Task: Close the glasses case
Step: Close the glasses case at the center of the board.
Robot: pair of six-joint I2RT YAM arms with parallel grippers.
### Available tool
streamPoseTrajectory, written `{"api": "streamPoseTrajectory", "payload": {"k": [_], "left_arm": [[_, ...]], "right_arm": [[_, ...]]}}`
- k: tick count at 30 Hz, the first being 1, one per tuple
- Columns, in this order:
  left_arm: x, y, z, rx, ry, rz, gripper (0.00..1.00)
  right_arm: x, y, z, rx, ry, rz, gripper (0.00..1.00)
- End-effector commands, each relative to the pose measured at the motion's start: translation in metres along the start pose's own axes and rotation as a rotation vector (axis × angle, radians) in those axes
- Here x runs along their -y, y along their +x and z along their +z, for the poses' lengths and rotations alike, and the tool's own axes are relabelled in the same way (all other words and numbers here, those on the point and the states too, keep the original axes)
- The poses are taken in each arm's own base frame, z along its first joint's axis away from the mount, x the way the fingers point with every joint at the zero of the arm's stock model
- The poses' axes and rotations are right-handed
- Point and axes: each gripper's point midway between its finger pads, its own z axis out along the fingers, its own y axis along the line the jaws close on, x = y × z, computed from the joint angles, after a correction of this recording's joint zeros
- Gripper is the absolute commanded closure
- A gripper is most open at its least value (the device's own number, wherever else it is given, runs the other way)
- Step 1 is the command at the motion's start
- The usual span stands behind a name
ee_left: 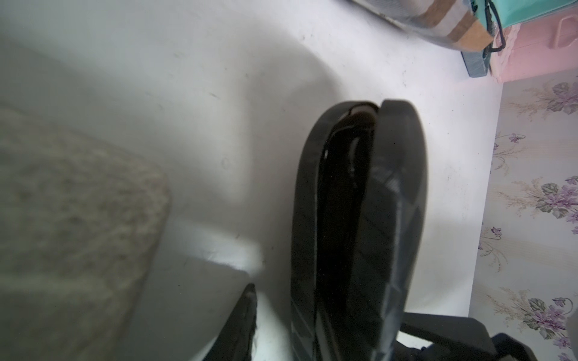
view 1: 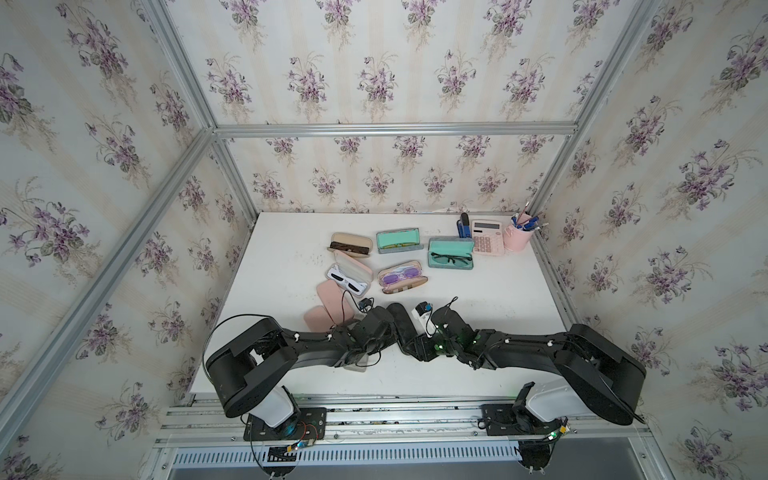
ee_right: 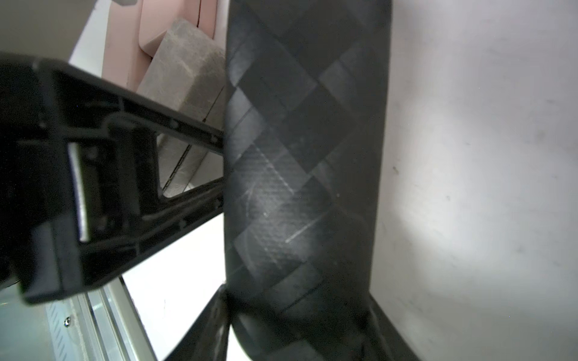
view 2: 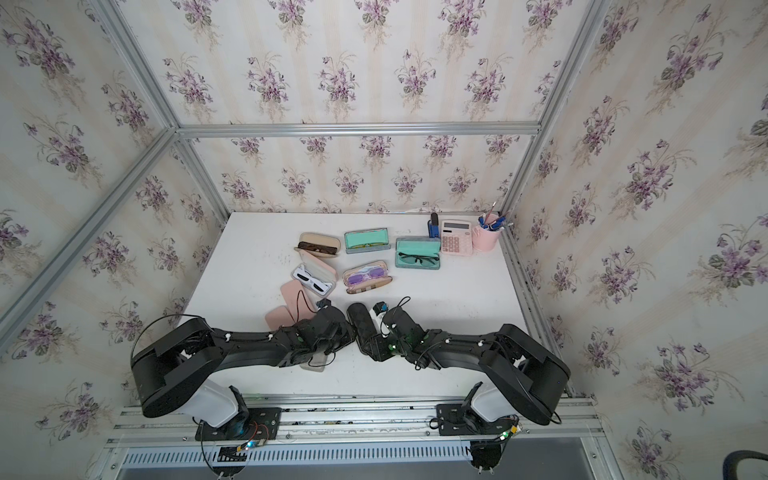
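Observation:
The black checkered glasses case (view 1: pixel 400 322) (view 2: pixel 359 320) lies at the table's front centre between both arms. In the left wrist view the glasses case (ee_left: pixel 400 193) shows edge-on with its lid slightly ajar, and dark glasses (ee_left: pixel 350 150) show in the slit. My left gripper (view 1: pixel 390 329) is at the case's left side. Its one visible finger (ee_left: pixel 245 315) stands a little apart from the case; the other finger is hidden. My right gripper (ee_right: pixel 300 318) straddles the near end of the case (ee_right: pixel 300 175), with both fingers against its sides.
Several open cases with glasses lie further back: beige (view 1: pixel 350 245), teal (view 1: pixel 400 241), grey-teal (view 1: pixel 451 253), pink (view 1: pixel 349 276), striped (view 1: pixel 402 277). Two closed pink cases (view 1: pixel 328 299) lie at the left. A grey case (ee_right: pixel 187 78) sits under the left wrist. Calculator (view 1: pixel 487 237) and pen cup (view 1: pixel 517 237) stand at the back right.

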Motion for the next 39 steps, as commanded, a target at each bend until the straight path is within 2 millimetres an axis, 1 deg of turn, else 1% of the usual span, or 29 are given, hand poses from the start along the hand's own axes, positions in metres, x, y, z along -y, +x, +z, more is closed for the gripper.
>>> {"api": "streamPoseTrajectory", "payload": {"k": [1, 6, 9, 15, 19, 24, 27, 31, 32, 35, 39], "left_arm": [[-0.008, 0.003, -0.003, -0.018, -0.039, 0.029, 0.66], [0.006, 0.011, -0.005, -0.079, 0.005, 0.048, 0.63], [0.013, 0.016, -0.005, -0.113, 0.036, 0.044, 0.63], [0.02, 0.02, -0.005, -0.14, 0.063, 0.041, 0.62], [0.038, 0.028, -0.006, -0.198, 0.133, 0.048, 0.61], [0.056, 0.042, -0.015, -0.294, 0.212, 0.057, 0.58], [0.066, 0.052, -0.024, -0.359, 0.264, 0.063, 0.55], [0.081, 0.057, -0.038, -0.406, 0.339, 0.092, 0.43], [0.082, 0.059, -0.041, -0.414, 0.345, 0.098, 0.39], [0.079, 0.059, -0.046, -0.413, 0.34, 0.107, 0.34], [0.075, 0.061, -0.046, -0.434, 0.316, 0.112, 0.32]], "right_arm": [[0.015, 0.015, 0.0, -0.069, 0.087, -0.003, 0.55], [0.022, 0.015, -0.002, -0.072, 0.132, -0.008, 0.65], [0.027, 0.017, -0.002, -0.085, 0.16, -0.008, 0.65], [0.022, 0.014, 0.001, -0.087, 0.146, -0.016, 0.63], [0.025, 0.013, 0.003, -0.1, 0.17, -0.014, 0.63], [0.028, 0.014, 0.006, -0.119, 0.185, -0.016, 0.62], [0.028, 0.013, 0.006, -0.117, 0.187, -0.016, 0.59], [0.028, 0.011, 0.007, -0.119, 0.188, -0.011, 0.54], [0.028, 0.011, 0.007, -0.121, 0.188, -0.01, 0.53], [0.028, 0.007, 0.006, -0.116, 0.181, -0.002, 0.52], [0.023, -0.003, 0.0, -0.095, 0.143, 0.006, 0.48]]}}
